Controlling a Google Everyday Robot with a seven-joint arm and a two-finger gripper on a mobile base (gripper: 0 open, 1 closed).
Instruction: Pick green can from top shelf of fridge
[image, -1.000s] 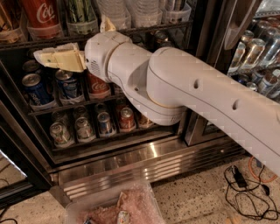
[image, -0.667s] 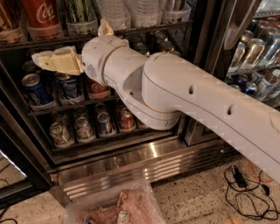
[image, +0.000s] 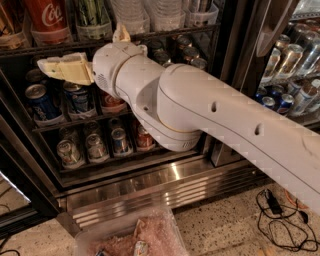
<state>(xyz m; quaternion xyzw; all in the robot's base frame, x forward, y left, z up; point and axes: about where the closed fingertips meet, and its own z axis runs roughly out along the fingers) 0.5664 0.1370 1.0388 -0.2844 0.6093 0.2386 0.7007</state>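
Fridge (image: 150, 186), top shelf (image: 165, 34): streaked green can (image: 93, 14) beside red can (image: 48, 17) in white "Coca-Cola" script. Pincer (image: 50, 65) below shelf rail; fully open.

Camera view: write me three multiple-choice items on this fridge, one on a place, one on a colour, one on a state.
1. Where is the gripper?
A. on the floor
B. just below the top shelf rail, in front of the soda cans
C. in the right-hand cooler

2. What colour is the big can left of the green can?
A. blue
B. red
C. yellow

3. How is the green can?
A. upright on the top shelf
B. in the gripper
C. lying on the floor

Answers: 1 B, it sits under the rail at left; 2 B, red with white lettering; 3 A, it stands apart from the gripper.
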